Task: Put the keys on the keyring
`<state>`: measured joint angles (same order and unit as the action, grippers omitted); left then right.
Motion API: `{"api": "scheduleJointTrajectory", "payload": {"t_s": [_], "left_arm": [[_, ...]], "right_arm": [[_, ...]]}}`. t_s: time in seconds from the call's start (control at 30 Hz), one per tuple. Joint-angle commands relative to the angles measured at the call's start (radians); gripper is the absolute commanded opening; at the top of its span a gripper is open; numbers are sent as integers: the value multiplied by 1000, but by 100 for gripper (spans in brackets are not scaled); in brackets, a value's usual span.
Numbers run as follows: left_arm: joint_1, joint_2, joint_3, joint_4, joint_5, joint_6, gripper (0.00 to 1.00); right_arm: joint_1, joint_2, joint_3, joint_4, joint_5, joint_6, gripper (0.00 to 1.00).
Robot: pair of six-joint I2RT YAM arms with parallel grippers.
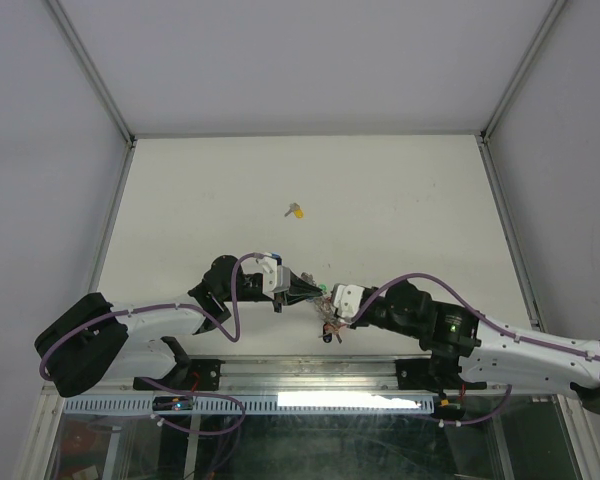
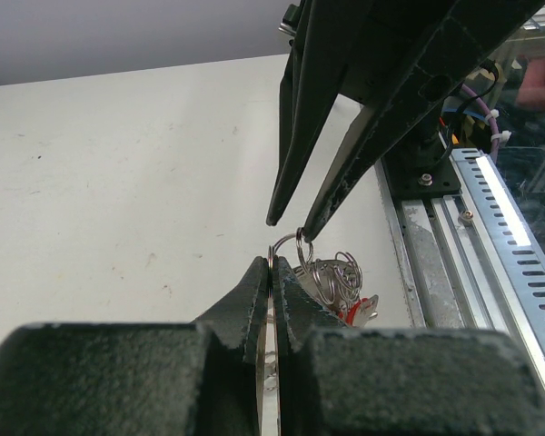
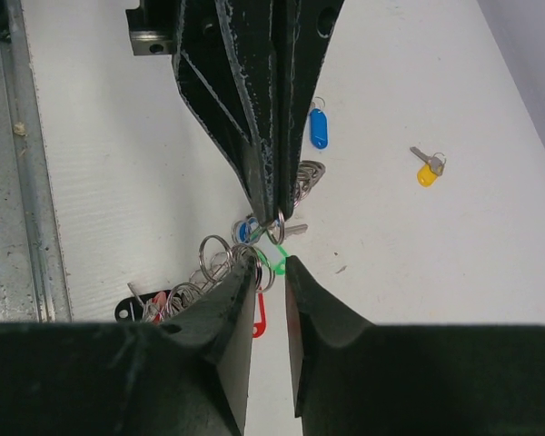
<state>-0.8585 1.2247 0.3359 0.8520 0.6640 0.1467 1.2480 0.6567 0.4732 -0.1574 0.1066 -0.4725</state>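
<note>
**Reader:** What is laid out here, seen from above?

**Describer:** A white bench inside a pale-walled enclosure. Two robot arms reach in from the near edge. The left arm comes from about 8 o'clock and the right arm from about 4 o'clock. Their tips meet a little toward 6 o'clock from the bench's centre.

**Reader:** Where is the keyring?

**Describer:** The keyring is right where the arms meet, near the 6 o'clock edge. It is a tangle of silver rings and small keys, with a green tag and a red tag showing among them.

**Reader:** What are the jaws doing?

**Describer:** The left jaws are pressed together, clamped on a thin silver ring of the keyring. In the left wrist view the ring shows edge-on between them. The right jaws stand apart with a narrow gap, facing the left jaws tip to tip. One right fingertip touches the small loop that rises just above the left jaws.

**Reader:** And the loose keys?

**Describer:** The yellow-tagged key lies alone on the bench, toward 12 o'clock from the keyring and well apart from it. The blue tag lies flat toward 11 o'clock, nearer in and beside the left arm's wrist. A small ring shows at its far end, and I cannot make out its key blade.
</note>
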Motion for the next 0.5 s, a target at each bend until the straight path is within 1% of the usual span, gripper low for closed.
{"api": "scheduleJointTrajectory", "payload": {"t_s": [0.0,0.17,0.37,0.47], "left_arm": [[-7,-2,23,48,31,17,0],[-7,-4,25,45,31,21,0],[-7,0,25,47,31,21,0],[-7,-2,25,45,34,21,0]], "right_arm": [[3,-31,31,14,37,-7,22],[1,-58,43,-37,45,-20,21],[1,-72,46,-66,-31,-7,20],[1,-72,51,-93,-38,-11,19]]}}
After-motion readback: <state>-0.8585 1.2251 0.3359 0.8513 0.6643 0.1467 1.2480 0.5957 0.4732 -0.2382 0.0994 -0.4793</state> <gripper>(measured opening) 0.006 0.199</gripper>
